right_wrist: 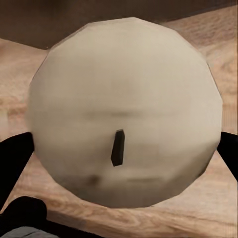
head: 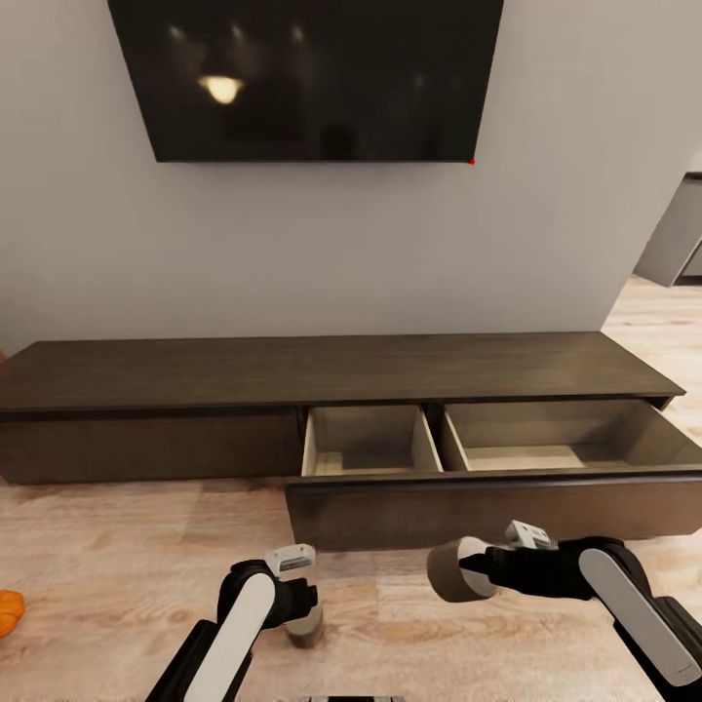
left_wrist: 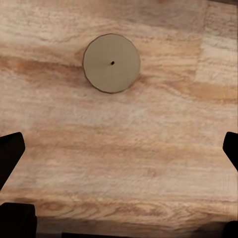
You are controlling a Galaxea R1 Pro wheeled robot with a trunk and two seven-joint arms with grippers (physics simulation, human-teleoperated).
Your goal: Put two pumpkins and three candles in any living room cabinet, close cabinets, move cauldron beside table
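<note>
The right pincer [head: 485,568] grips a candle [head: 456,569] on its side, just before the cabinet's [head: 322,375] open drawer [head: 468,507]. The left pincer [head: 297,600], released, hovers over another candle [left_wrist: 111,63] standing on the floor [head: 117,546] in front of the cabinet.

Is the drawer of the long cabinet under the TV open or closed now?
Open. The cabinet's right drawer is pulled out over the floor, and its two pale compartments show from above with nothing visible inside.

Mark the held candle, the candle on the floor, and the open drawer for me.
Held candle [head: 450,569], head view, its side, in the right gripper.
Floor candle [left_wrist: 111,63], left wrist view, flat top.
Open drawer [head: 468,507], head view, dark front panel.
</note>
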